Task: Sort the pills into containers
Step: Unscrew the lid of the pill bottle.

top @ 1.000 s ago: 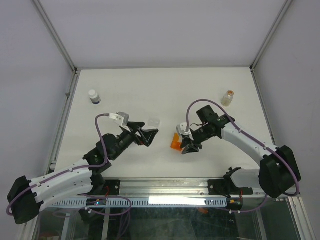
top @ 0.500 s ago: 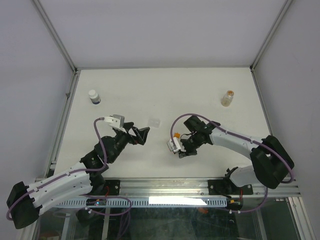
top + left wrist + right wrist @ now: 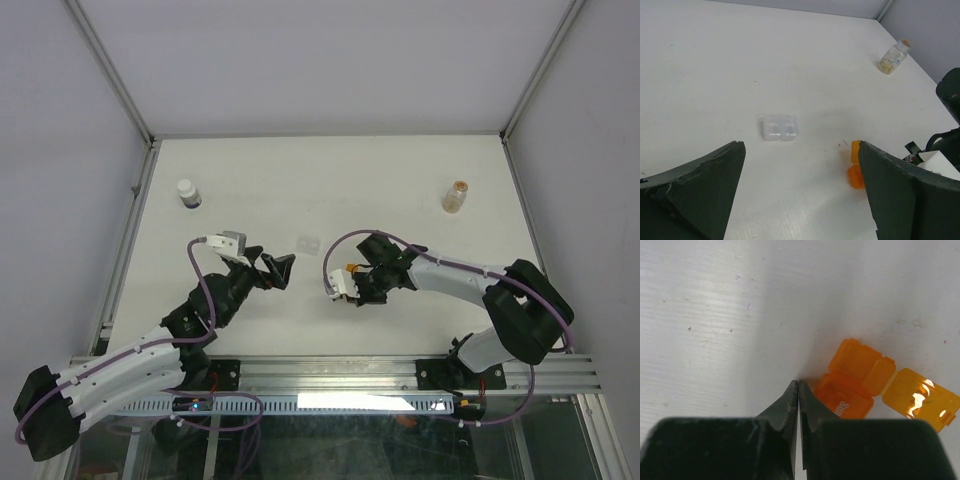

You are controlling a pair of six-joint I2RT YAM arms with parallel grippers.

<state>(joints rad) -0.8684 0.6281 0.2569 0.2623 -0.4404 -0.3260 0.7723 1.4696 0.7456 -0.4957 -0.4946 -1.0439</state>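
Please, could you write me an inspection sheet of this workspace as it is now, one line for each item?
Surface: white table, a few tiny dark specks.
Job's things: orange pill case, lids open, by the right jaws; clear two-cell box mid-table; clear vial with a tan top, far right; white bottle, far left; loose pills: nothing seen.
Clutter: nothing seen.
Grippers: left gripper open, holding nothing; right gripper shut, tips beside the case's edge.
Cables: purple cables loop off both arms, touching no item.
Surroundings: pale walls, metal frame posts.
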